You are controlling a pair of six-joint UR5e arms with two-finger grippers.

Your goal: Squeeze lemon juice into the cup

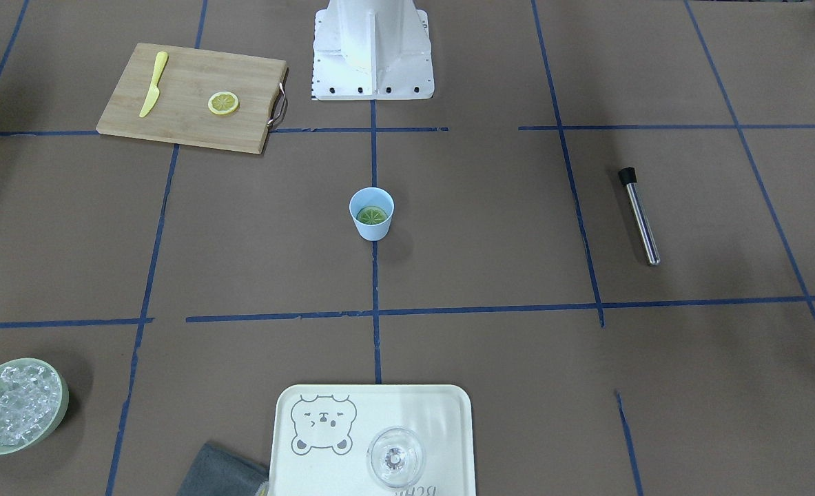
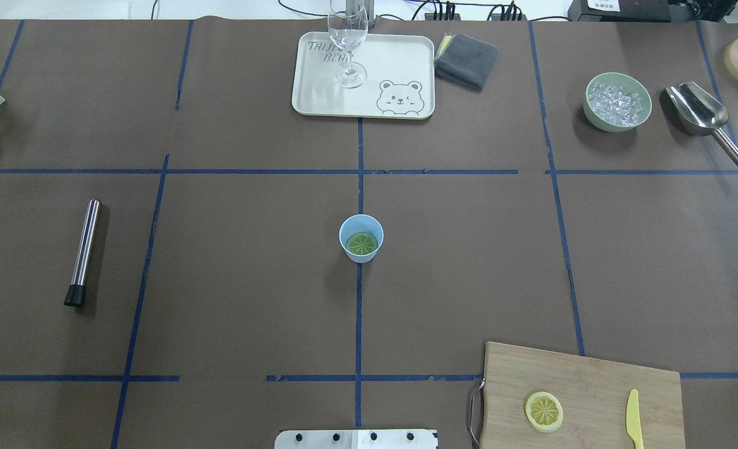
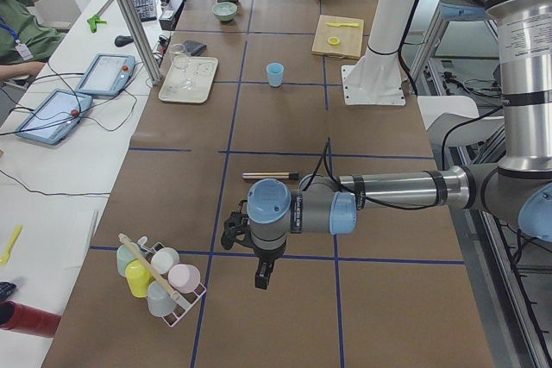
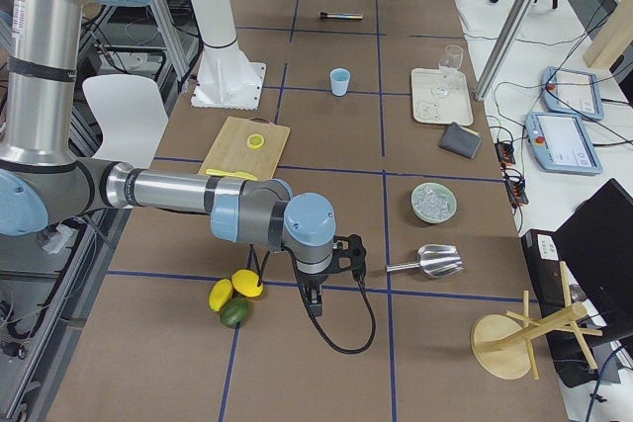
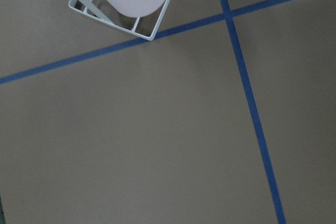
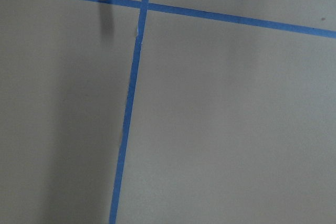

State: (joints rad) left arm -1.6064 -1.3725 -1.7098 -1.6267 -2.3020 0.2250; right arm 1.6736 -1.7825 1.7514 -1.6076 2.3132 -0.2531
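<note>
The left pincer (image 3: 261, 278) and right pincer (image 4: 315, 304) are too small to judge.

Bright, even overhead lighting; fixed views sharp. The cup (image 2: 361, 238) casts only a faint, soft-edged shadow. Beyond the cup, the tray (image 2: 319, 103) is evenly lit. Wrist views dimmer, slightly soft.

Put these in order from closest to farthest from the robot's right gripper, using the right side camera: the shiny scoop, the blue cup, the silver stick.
1. metal scoop: just beside the right gripper, at the near end of the table.
2. blue cup: middle of the table, near the robot's base.
3. silver stick: toward the far end, beyond the cup.
</note>
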